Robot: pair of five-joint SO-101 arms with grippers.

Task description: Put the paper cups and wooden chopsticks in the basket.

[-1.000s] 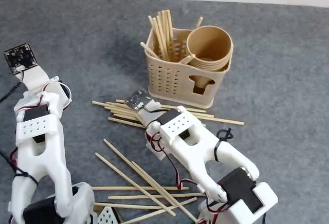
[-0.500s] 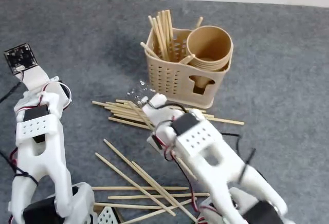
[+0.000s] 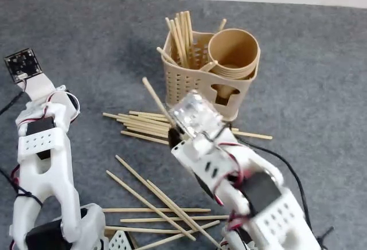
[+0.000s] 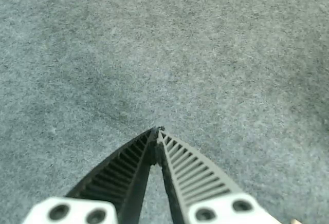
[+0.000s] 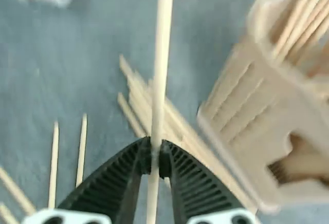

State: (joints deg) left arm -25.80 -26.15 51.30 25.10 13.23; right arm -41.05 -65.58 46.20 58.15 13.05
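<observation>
The right gripper [image 5: 155,153] has its fingers clamped on one chopstick [image 5: 163,54], which is lifted off the worktop [image 3: 86,38] and tilted, just beside the basket [image 3: 195,92]. Stacked cups [image 3: 234,52] and a bundle of chopsticks [image 3: 180,35] stand in the basket — loose chopsticks [image 3: 140,125] lie on the worktop near it. The left gripper [image 4: 157,132] — fingers together — hangs over bare worktop, well apart from the basket.
</observation>
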